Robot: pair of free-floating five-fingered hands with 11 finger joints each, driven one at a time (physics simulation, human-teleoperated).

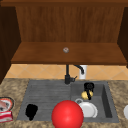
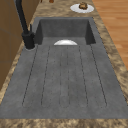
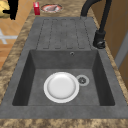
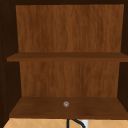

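— Dark grey sink [image 1: 107, 100] set in a speckled stone table [image 1: 15, 87], under an open wooden wall cabinet [image 1: 67, 53]. What are you holding?

— My right hand [image 1: 88, 87] hangs in front of the table, short of the basin. Its fingers are curled down round a small yellow thing [image 1: 86, 95]. I cannot tell what the thing is.

— And which step is that?

— I judge it a carry, with the thing in the air and set down nowhere. Lowering it would call for a straight, slow descent.

— What is in the way?

— A white plate [image 1: 88, 109] lies flat on the basin floor beside the drain, nearer the front edge. The black tap [image 1: 67, 75] stands at the sink's back edge, its spout arching well away from my hand. A big red ball [image 1: 67, 114] shows at the sink's front edge; I cannot tell if it rests on anything.

— Anything else?

— My left hand [image 1: 31, 111] hovers short of the draining board's front left corner. A dish of food [image 1: 5, 103] and a red box [image 1: 5, 116] sit at the table's left end. A small grey round thing [image 1: 66, 50] lies on the cabinet's lowest shelf.
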